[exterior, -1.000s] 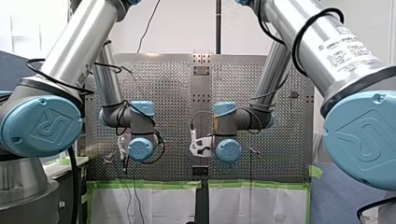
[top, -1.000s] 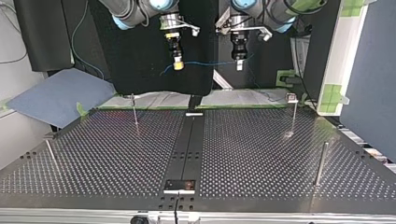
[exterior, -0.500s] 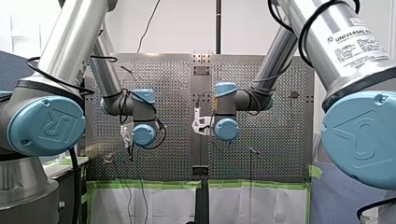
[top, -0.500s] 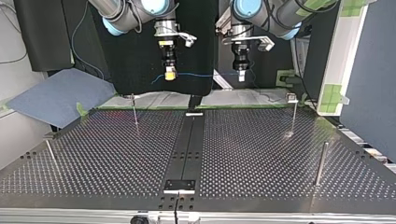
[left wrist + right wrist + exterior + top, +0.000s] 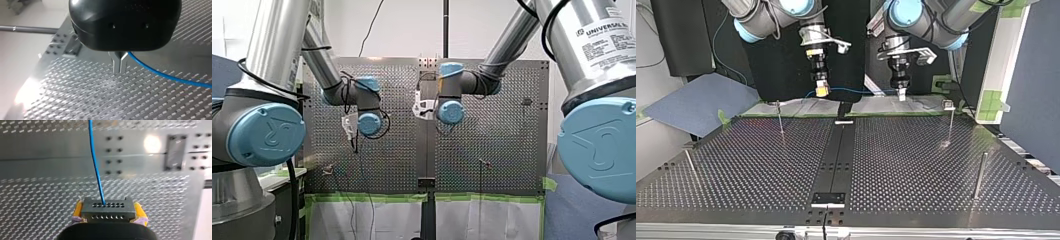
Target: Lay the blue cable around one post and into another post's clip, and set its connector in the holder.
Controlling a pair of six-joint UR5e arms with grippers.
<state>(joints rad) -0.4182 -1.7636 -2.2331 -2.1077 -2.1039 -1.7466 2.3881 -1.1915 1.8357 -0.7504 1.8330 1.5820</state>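
- Plainly looks early: nothing routed yet, all three steps left, judging by bare posts and a cable in the air.
- Far left of the top view: shows a thin post [image 5: 690,165] at the perforated table [image 5: 916,160] edge and a second slim post [image 5: 780,117] further back, neither with cable round it.
- Upper left of centre: my right gripper [image 5: 822,90], clamping the dark connector [image 5: 108,209] between yellow pads [image 5: 78,210], seen plainly in the right wrist view.
- Upper centre: blue cable [image 5: 861,91] strung between the two grippers, above the table's far edge.
- Lower centre: a black plate [image 5: 828,198], perhaps the holder, well apart from the connector.
- Upper right of centre: my left gripper [image 5: 901,95], metal fingers [image 5: 115,63] nearly together and seemingly pinching the cable in the left wrist view.
- Right side: a clip-topped post [image 5: 950,120] and a thicker post [image 5: 979,175], both without cable.
- Front view, lower left: a moulded logo on a blue joint cap [image 5: 267,135].
- Upper right there: reads "UNIVERSAL" on my right arm's label [image 5: 599,32], finer lines beneath too small to read.
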